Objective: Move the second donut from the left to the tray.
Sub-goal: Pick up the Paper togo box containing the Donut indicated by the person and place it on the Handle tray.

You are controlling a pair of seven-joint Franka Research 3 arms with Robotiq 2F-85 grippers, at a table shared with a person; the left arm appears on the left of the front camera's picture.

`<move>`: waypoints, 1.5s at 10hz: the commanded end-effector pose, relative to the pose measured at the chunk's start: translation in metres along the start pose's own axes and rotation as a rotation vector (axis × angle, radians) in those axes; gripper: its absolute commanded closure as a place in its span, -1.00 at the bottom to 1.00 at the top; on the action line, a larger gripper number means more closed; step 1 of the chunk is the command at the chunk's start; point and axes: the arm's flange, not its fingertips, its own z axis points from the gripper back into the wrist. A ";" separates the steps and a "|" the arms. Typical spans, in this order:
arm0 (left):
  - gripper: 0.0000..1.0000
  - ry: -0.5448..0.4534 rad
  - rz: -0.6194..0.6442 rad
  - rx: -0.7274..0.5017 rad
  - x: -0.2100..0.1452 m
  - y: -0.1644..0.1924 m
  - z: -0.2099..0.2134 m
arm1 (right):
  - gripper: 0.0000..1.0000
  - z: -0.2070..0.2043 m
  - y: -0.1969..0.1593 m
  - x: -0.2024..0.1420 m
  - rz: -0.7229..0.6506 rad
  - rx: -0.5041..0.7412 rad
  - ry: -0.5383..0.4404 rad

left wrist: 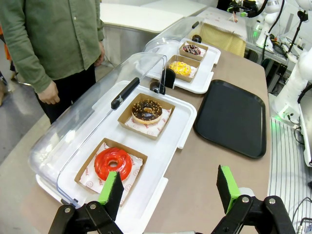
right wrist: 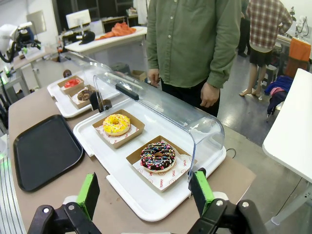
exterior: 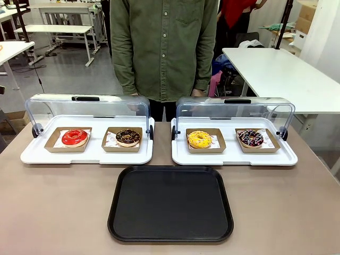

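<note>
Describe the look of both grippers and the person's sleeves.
The left gripper and right gripper look alike: black jointed links with round pivots, and each finger ends in a flat bright green pad. The person's sleeves are long, loose, olive green shirt fabric that reaches the wrists.

The second donut from the left (exterior: 128, 137) is a dark chocolate-glazed ring with pale sprinkles. It lies flat in a small brown cardboard dish (exterior: 105, 144) lined with white paper, left of centre in the front view. The dish sits on the right half of a white display tray (exterior: 95, 157) whose clear lid (exterior: 58, 106) is raised. The black tray (exterior: 170, 204) is flat and rounded-square with a raised rim. It lies bare on the surface at lower centre, just below the white display tray.
</note>
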 end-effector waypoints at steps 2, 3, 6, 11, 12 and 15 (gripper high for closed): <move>-1.00 -0.006 -0.002 -0.009 0.001 0.000 0.001 | -1.00 0.000 -0.001 0.002 0.013 0.001 -0.015; -1.00 -0.006 -0.002 -0.009 0.001 0.000 0.001 | -1.00 0.000 -0.001 0.002 0.013 0.001 -0.015; -1.00 -0.006 -0.002 -0.009 0.001 0.000 0.001 | -1.00 0.000 -0.001 0.002 0.013 0.001 -0.015; -1.00 -0.006 -0.002 -0.009 0.001 0.000 0.001 | -1.00 0.000 -0.001 0.002 0.013 0.001 -0.015; -1.00 -0.006 -0.002 -0.009 0.001 0.000 0.001 | -1.00 0.000 -0.001 0.002 0.013 0.001 -0.015; -1.00 -0.006 -0.002 -0.009 0.001 0.000 0.001 | -1.00 0.000 -0.001 0.002 0.013 0.001 -0.015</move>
